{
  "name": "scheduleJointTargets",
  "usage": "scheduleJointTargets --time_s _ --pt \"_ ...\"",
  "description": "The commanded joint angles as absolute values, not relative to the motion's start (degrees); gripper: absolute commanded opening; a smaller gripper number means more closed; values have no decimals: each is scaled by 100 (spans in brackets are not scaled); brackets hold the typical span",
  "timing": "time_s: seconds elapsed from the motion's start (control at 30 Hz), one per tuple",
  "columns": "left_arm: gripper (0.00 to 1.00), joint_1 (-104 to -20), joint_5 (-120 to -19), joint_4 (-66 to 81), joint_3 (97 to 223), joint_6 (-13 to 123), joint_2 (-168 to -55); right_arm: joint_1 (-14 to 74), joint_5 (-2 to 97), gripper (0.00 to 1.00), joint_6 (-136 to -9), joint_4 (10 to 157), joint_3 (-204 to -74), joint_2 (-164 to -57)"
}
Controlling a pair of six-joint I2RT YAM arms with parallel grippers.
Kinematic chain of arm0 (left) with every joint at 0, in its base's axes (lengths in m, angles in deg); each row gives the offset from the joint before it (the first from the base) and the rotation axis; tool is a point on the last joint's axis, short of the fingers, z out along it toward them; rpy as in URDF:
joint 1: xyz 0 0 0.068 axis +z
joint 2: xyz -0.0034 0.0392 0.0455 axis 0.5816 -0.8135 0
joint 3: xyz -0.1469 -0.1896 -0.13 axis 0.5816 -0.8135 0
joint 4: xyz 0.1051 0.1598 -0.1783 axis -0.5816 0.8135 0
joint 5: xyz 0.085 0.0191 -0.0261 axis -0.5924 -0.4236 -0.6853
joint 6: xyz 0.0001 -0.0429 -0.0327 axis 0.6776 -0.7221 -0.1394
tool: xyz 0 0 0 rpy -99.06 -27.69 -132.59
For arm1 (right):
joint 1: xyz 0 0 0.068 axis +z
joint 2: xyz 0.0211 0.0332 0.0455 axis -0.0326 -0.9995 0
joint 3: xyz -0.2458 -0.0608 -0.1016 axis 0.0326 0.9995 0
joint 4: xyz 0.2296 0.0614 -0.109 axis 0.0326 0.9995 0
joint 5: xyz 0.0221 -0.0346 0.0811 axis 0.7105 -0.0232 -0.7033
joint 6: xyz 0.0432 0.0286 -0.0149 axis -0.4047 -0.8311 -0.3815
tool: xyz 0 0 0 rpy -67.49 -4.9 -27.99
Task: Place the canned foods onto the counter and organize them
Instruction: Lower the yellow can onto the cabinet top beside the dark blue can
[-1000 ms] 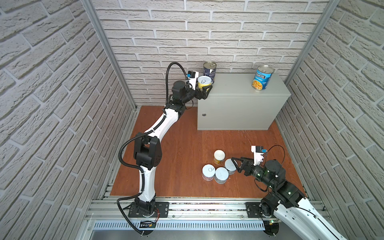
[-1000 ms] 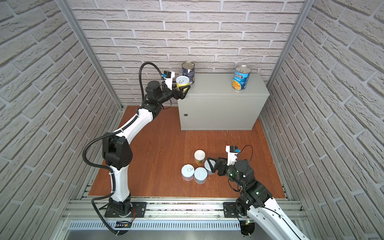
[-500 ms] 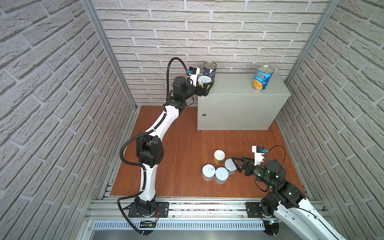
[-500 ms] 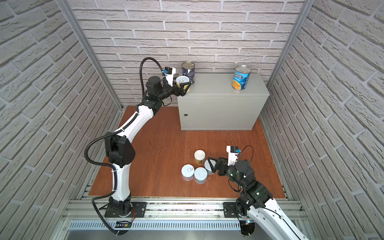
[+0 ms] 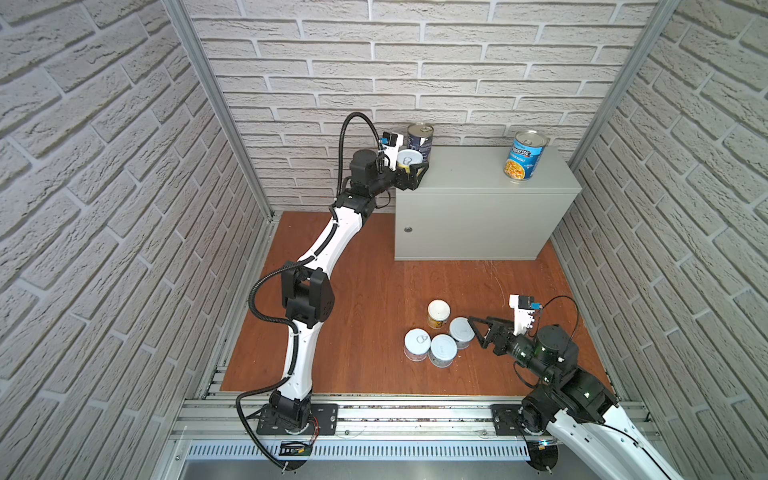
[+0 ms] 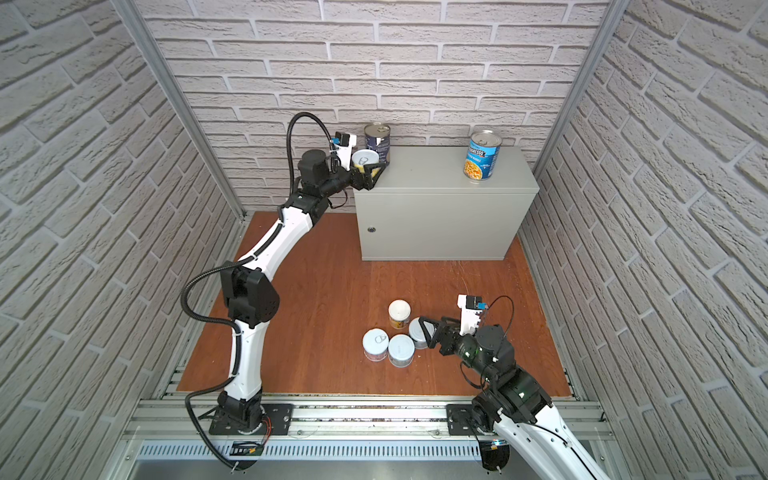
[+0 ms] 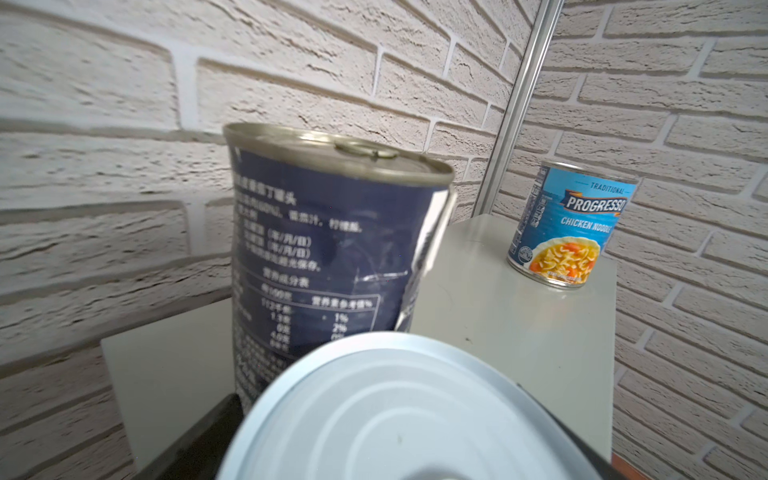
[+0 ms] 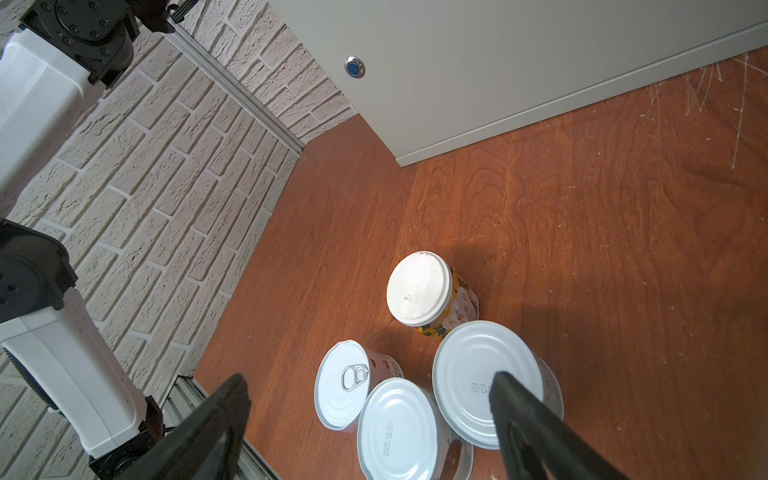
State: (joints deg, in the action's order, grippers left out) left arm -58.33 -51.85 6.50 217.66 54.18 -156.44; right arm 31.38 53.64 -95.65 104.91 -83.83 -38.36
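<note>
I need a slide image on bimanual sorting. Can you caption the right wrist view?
Open right gripper poised over four short cans clustered on the wooden floor, grey counter behind.

I get bright even light, soft shadows on the floor (image 8: 582, 316), sharp top views, left wrist view bowed at edges, short can (image 7: 407, 415) blurred.

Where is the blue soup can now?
In both top views the blue soup can stands upright on the grey cabinet, near its right end.
</note>
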Motion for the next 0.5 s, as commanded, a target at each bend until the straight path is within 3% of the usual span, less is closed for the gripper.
scheduleJointTargets --time_s 0.0,0.47 --pt "98 -5815 -4973 704 21933 5473 -15660 3175 5446 91 -9597 10454 -8301 -3758" --pt "98 -5904 -5395 133 20447 5490 -14531 3175 5514 93 -9443 10450 -8419 -4038"
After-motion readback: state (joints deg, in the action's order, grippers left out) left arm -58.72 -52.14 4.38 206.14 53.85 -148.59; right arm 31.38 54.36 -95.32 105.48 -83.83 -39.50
